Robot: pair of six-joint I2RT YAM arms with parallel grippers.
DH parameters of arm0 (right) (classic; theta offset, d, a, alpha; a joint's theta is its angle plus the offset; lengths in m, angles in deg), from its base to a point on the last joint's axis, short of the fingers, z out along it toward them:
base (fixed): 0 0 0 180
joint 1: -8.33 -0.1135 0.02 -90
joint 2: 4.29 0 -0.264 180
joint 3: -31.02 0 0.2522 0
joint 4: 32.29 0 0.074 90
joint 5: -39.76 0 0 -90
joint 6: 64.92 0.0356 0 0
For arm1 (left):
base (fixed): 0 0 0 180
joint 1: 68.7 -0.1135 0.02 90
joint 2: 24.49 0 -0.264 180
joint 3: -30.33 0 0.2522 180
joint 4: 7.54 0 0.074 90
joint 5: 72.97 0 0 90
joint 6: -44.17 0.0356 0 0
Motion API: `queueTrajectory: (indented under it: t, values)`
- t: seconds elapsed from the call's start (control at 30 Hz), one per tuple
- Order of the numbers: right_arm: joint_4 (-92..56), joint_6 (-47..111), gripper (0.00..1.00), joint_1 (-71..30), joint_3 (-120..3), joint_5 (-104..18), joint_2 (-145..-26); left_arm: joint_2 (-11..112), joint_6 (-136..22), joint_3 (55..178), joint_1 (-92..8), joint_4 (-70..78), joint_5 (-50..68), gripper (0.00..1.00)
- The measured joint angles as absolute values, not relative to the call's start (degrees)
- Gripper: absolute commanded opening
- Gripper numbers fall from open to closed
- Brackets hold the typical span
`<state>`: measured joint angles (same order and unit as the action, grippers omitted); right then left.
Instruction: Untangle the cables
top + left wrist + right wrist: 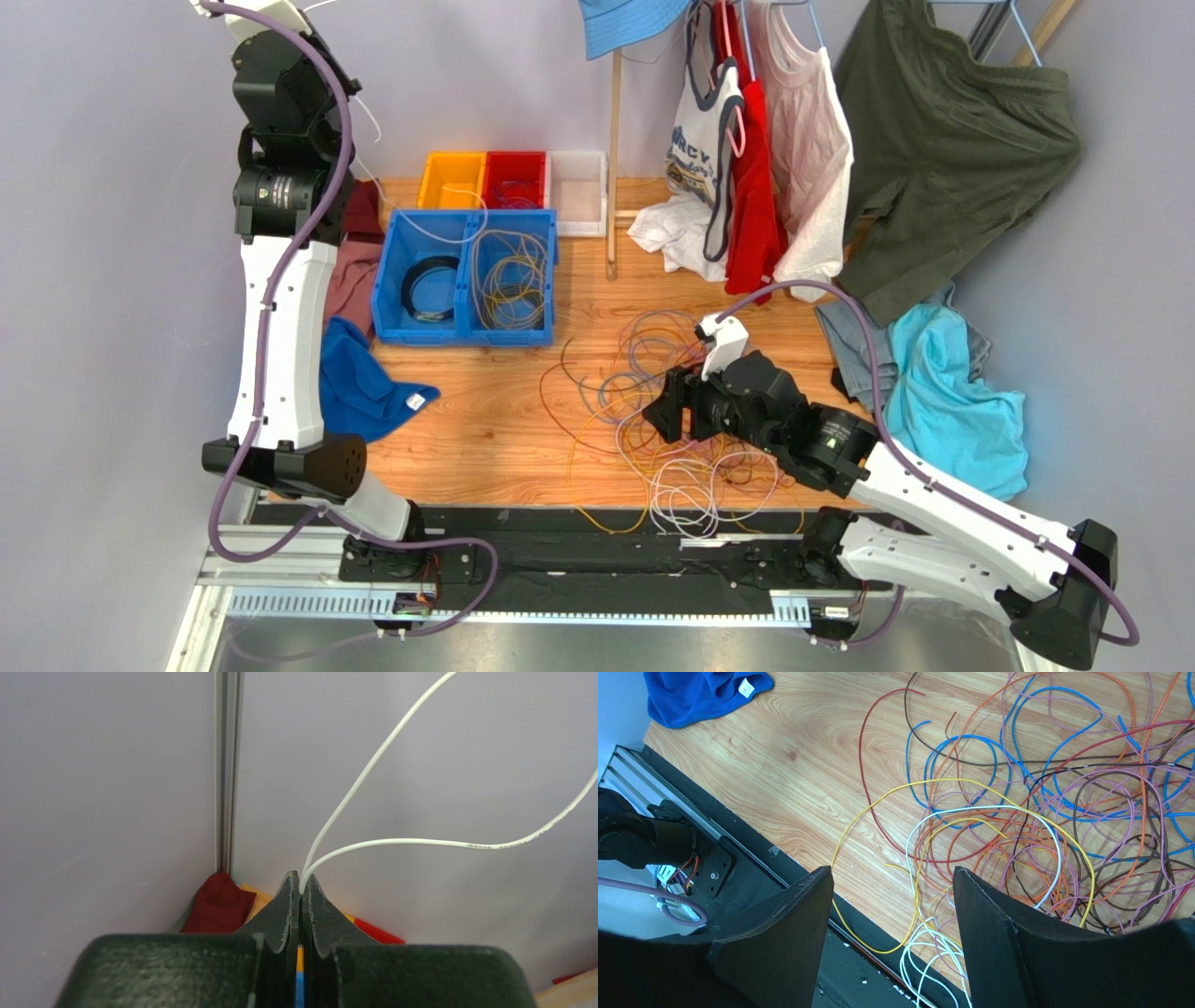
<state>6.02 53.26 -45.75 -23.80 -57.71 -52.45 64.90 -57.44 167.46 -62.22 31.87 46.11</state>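
Against the wall [105,777] — left fingers [295,906] clamp white cable [421,840].

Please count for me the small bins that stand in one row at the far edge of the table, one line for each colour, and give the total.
orange bin: 1
red bin: 1
white bin: 1
Total: 3
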Motion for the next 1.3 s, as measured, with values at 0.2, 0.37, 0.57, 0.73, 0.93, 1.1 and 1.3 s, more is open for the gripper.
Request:
queueTrajectory:
  t: [0.2, 0.37, 0.57, 0.73, 0.93, 1.1, 1.3]
  values:
    - [6.0, 53.1, 0.67, -45.8, -23.7, -57.7, -53.9, 64.9, -58.8, 165.2, -65.1, 31.2, 46.0, 0.00]
    - [5.5, 53.2, 0.67, -45.8, -22.8, -57.6, -54.4, 64.5, -59.3, 162.5, -65.8, 30.1, 45.8, 0.00]
    - [4.3, 53.6, 0.66, -45.8, -21.9, -57.4, -54.7, 62.8, -59.8, 155.1, -65.8, 28.4, 44.8, 0.00]
    - [4.3, 54.2, 0.66, -45.8, -21.0, -57.2, -54.5, 62.3, -60.4, 149.4, -65.8, 26.4, 44.0, 0.00]
    - [4.3, 54.8, 0.66, -45.8, -20.4, -57.2, -53.9, 62.9, -60.8, 147.5, -65.8, 24.0, 43.0, 0.00]
    - [4.2, 54.9, 0.66, -45.8, -20.4, -57.2, -54.0, 63.6, -60.8, 148.9, -65.8, 22.2, 42.8, 0.00]
    - [3.9, 54.9, 0.66, -45.8, -20.4, -57.2, -55.1, 63.4, -61.2, 148.7, -65.9, 14.5, 42.2, 0.00]
